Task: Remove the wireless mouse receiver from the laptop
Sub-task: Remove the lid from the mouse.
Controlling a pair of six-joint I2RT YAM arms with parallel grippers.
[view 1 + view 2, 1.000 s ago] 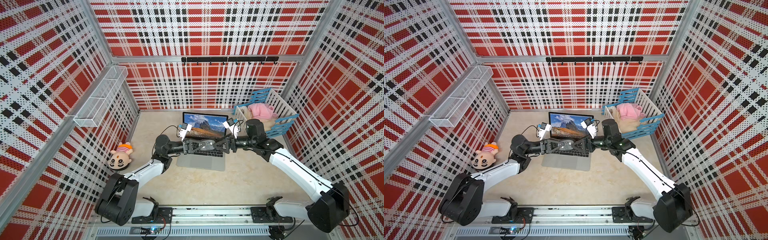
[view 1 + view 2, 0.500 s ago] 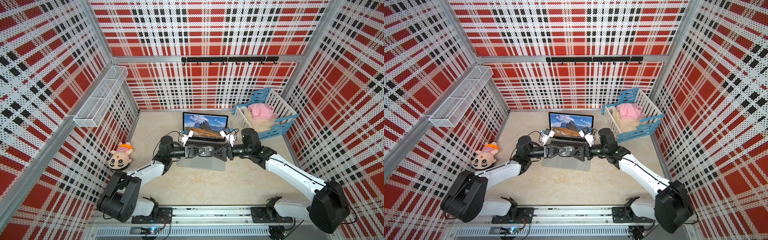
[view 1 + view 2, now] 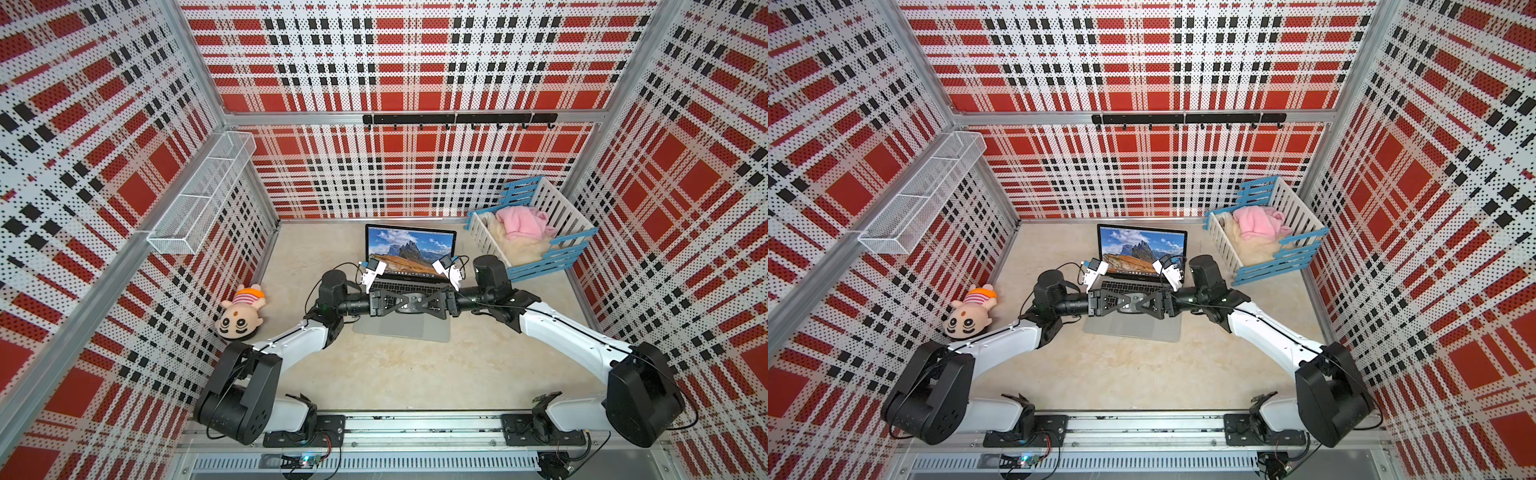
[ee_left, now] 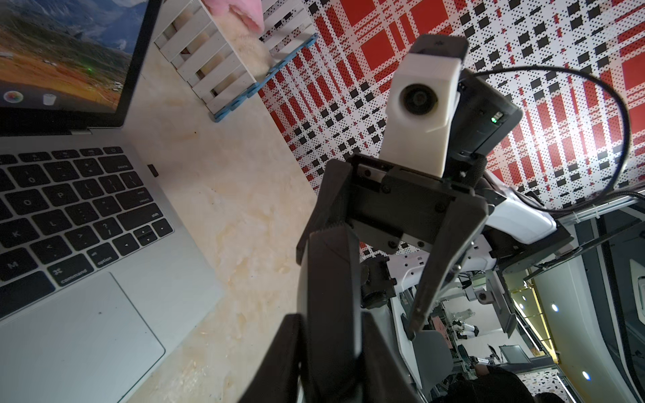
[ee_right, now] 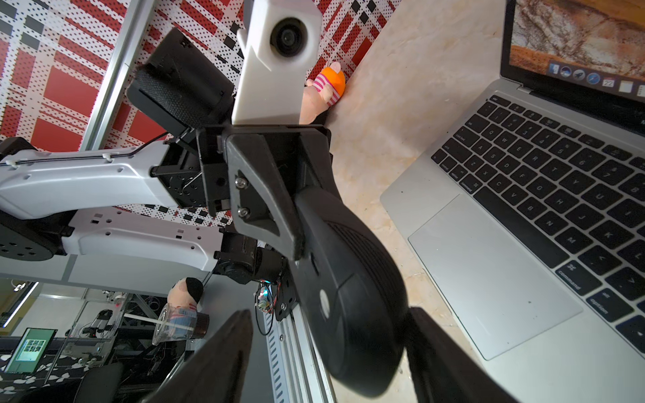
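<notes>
so the left end effector [image 4: 331, 314] is clamped on the black mouse [image 5: 349, 296] over the laptop [image 3: 399, 330], right end effector [image 5: 330, 314] sits spread open around it, wireless mouse receiver [image 4: 152, 170] plugged into the laptop's side

Red, white and black plaid pegboard walls [image 3: 415, 62] close in three sides, framed by aluminium posts [image 3: 195, 62]. A black hook rail [image 3: 459, 119] runs across the back wall. Below the rail spreads a pale beige, marbled floor [image 3: 415, 374], evenly lit. Left of the rail, on the side wall, hangs a white wire-mesh shelf [image 3: 203, 199]. Below the rail's right end, a white-and-blue slatted crate [image 3: 544, 266] sits in the corner.
</notes>
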